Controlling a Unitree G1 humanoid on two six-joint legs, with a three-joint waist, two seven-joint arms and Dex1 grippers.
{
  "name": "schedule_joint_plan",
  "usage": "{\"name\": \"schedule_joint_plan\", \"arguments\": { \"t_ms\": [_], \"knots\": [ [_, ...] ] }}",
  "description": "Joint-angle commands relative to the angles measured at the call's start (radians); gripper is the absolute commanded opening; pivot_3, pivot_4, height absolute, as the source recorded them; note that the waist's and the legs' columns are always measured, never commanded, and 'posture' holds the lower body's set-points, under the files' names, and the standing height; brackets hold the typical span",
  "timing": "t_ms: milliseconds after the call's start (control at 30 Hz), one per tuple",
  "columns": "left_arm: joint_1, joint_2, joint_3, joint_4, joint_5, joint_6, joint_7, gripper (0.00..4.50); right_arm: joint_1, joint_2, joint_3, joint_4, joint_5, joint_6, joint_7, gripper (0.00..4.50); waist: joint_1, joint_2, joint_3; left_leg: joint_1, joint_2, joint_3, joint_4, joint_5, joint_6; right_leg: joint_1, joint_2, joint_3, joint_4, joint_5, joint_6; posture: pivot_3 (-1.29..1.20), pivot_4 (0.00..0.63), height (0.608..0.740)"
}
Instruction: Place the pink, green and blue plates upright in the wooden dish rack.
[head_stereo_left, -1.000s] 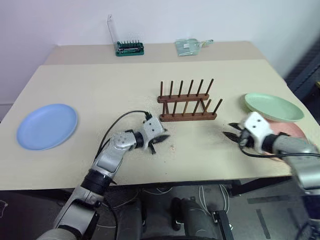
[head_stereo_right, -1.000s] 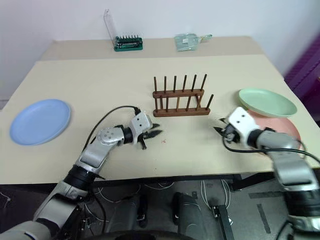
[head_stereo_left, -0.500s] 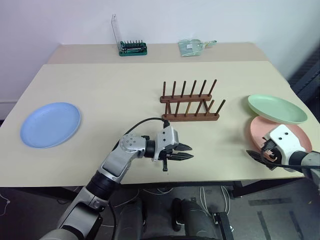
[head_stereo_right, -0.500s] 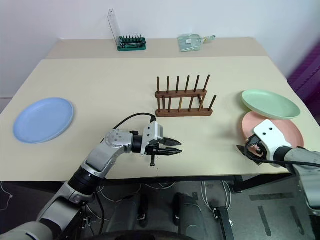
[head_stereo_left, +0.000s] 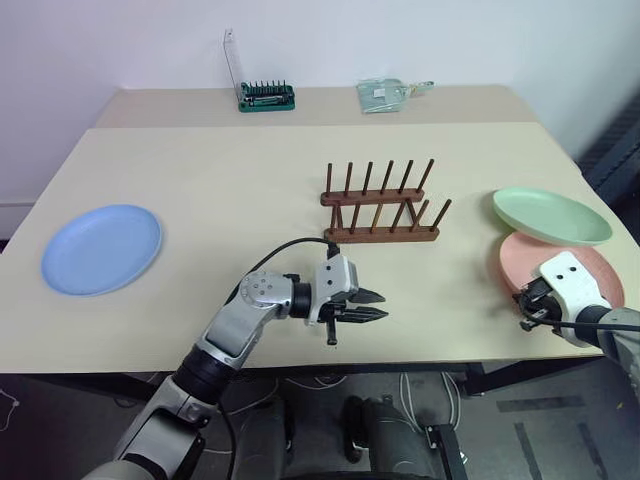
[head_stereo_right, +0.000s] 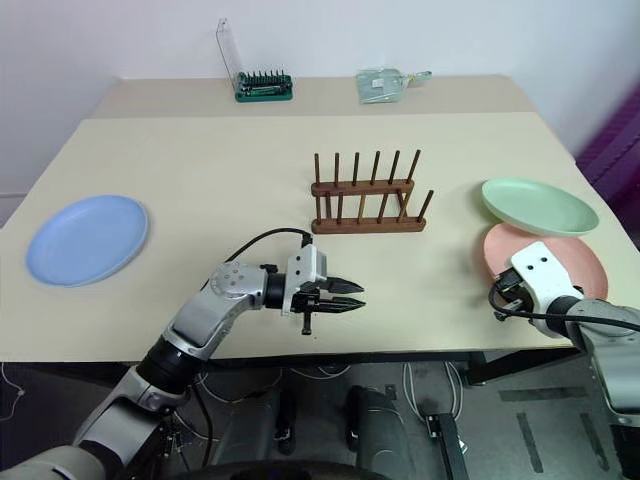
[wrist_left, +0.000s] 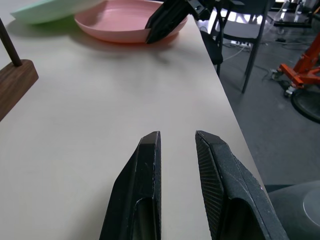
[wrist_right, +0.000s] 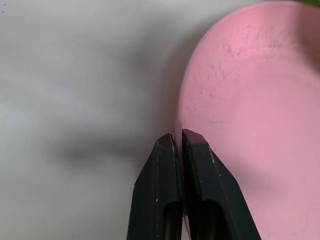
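Observation:
The pink plate lies flat at the right front of the table, and the green plate rests on its far edge. My right gripper is at the pink plate's near rim, shut, with one finger inside the rim and one outside. The blue plate lies flat at the far left. The wooden dish rack stands empty at mid-table. My left gripper hovers in front of the rack and points right. Its jaws are a little apart with nothing between them.
A green tool holder with a clear back and a clear packet sit on the rear table. The table's front edge runs just below both grippers. Chairs and an orange frame stand beyond the right edge.
My right gripper moved from beside the rack out to the pink plate's near rim and closed there. My left gripper swung to the right, then held still.

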Motion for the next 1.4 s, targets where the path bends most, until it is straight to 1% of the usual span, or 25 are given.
{"name": "schedule_joint_plan", "arguments": {
  "t_ms": [33,167,200,267,367,433,533,600,733,833,933,1067,1133,1233,1300,1400],
  "knots": [
    [-0.011,-0.004,0.017,-0.030,-0.024,-0.006,-0.002,1.07,0.037,-0.040,-0.049,-0.072,0.051,0.016,0.075,0.03,0.000,0.000,0.000,0.000,0.000,0.000,0.000,0.000,0.000,0.000,0.000,0.000,0.000,0.000,0.000,0.00,0.150,0.730],
    [-0.017,-0.003,0.024,-0.017,-0.031,-0.012,-0.003,1.07,0.170,-0.076,-0.162,-0.245,0.174,-0.029,0.275,0.03,0.001,0.000,0.000,0.000,0.000,-0.001,0.000,0.000,0.000,0.000,0.000,0.000,0.000,0.000,0.000,0.00,0.150,0.730],
    [-0.019,-0.002,0.024,-0.012,-0.031,-0.014,-0.003,1.07,0.189,-0.077,-0.183,-0.270,0.199,-0.030,0.302,0.03,0.000,0.000,0.000,-0.001,0.000,-0.001,-0.001,0.000,0.000,0.000,0.001,0.000,-0.001,0.000,0.000,0.00,0.150,0.730],
    [-0.021,-0.001,0.025,-0.004,-0.027,-0.023,-0.001,1.07,0.183,-0.058,-0.214,-0.299,0.255,-0.003,0.308,0.03,-0.004,0.000,0.000,0.000,0.000,-0.001,0.000,0.000,0.000,0.000,0.001,0.000,-0.001,0.000,0.000,0.00,0.150,0.730],
    [-0.020,-0.001,0.025,0.005,-0.021,-0.034,0.001,1.07,0.092,0.010,-0.261,-0.310,0.370,0.023,0.263,0.03,-0.004,0.000,0.001,0.000,0.000,-0.002,0.000,0.000,-0.001,0.000,0.001,0.000,-0.001,0.000,0.000,0.00,0.150,0.730],
    [-0.020,-0.002,0.026,0.008,-0.022,-0.035,0.002,1.07,0.016,0.030,-0.276,-0.280,0.398,0.045,0.210,0.03,-0.002,0.000,0.001,0.000,0.000,-0.003,0.000,-0.002,-0.003,0.000,0.002,0.000,-0.002,0.000,0.000,0.00,0.150,0.730],
    [-0.017,-0.004,0.026,0.005,-0.025,-0.035,0.004,1.07,-0.095,0.038,-0.302,-0.235,0.437,0.066,0.143,0.03,0.000,0.000,0.001,-0.001,-0.001,-0.003,0.000,-0.002,-0.003,0.000,0.001,0.000,-0.002,0.000,0.000,0.00,0.150,0.730],
    [-0.018,-0.005,0.028,0.009,-0.027,-0.036,0.005,1.07,-0.142,0.032,-0.313,-0.218,0.464,0.076,0.123,0.03,0.003,0.000,0.001,-0.002,-0.001,-0.003,0.000,0.000,0.000,0.000,0.001,0.000,-0.002,0.000,0.000,0.00,0.150,0.730],
    [-0.018,-0.006,0.033,0.015,-0.029,-0.039,0.008,1.07,-0.234,0.027,-0.358,-0.198,0.582,0.127,0.096,0.03,0.000,0.000,0.001,-0.002,-0.001,-0.003,0.000,0.000,0.000,-0.001,0.000,0.000,-0.002,0.000,0.000,0.00,0.150,0.730],
    [-0.020,-0.008,0.038,0.021,-0.028,-0.042,0.010,1.07,-0.271,0.009,-0.355,-0.163,0.579,0.104,0.077,0.03,0.001,0.000,0.001,-0.002,-0.001,-0.003,0.000,0.000,0.000,-0.001,0.001,0.000,-0.002,0.000,0.000,0.00,0.150,0.730],
    [-0.021,-0.012,0.044,0.025,-0.029,-0.042,0.012,1.07,-0.384,0.016,-0.330,-0.101,0.576,0.073,0.012,0.03,-0.001,0.001,0.001,-0.002,-0.001,-0.003,0.000,0.000,0.000,-0.001,0.001,0.000,-0.002,0.000,0.000,0.00,0.150,0.730],
    [-0.026,-0.021,0.056,0.030,-0.037,-0.038,0.018,1.07,-0.610,0.094,-0.275,-0.061,0.760,0.128,-0.043,0.03,-0.011,0.002,0.001,-0.002,-0.001,-0.002,0.000,0.000,0.001,-0.002,0.002,0.001,0.000,0.000,0.000,0.00,0.150,0.730],
    [-0.033,-0.027,0.063,0.038,-0.041,-0.037,0.020,1.07,-0.674,0.129,-0.240,-0.040,0.802,0.142,-0.057,0.03,-0.011,0.002,0.001,-0.002,0.000,-0.003,-0.001,0.000,0.001,-0.002,0.003,0.001,0.000,0.000,0.000,0.00,0.150,0.730],
    [-0.046,-0.033,0.063,0.055,-0.035,-0.043,0.021,1.07,-0.785,0.190,-0.149,0.058,0.822,0.146,-0.057,0.03,-0.009,0.002,0.001,-0.002,0.000,-0.003,-0.001,0.000,0.001,-0.002,0.002,0.001,0.000,0.000,-0.001,0.00,0.150,0.730],
    [-0.049,-0.036,0.068,0.053,-0.042,-0.035,0.023,1.07,-0.873,0.228,-0.125,0.172,0.837,0.153,-0.064,0.03,-0.012,0.002,0.001,-0.002,0.000,-0.001,0.000,0.000,0.001,-0.002,0.002,0.001,0.000,0.001,-0.001,0.00,0.150,0.730],
    [-0.047,-0.034,0.073,0.041,-0.048,-0.027,0.025,1.07,-0.945,0.232,-0.095,0.311,0.810,0.143,-0.029,0.03,-0.006,0.002,0.001,-0.003,0.000,-0.001,0.000,0.000,0.001,-0.003,0.001,0.001,0.001,0.001,-0.001,0.00,0.150,0.730]
  ]
}}
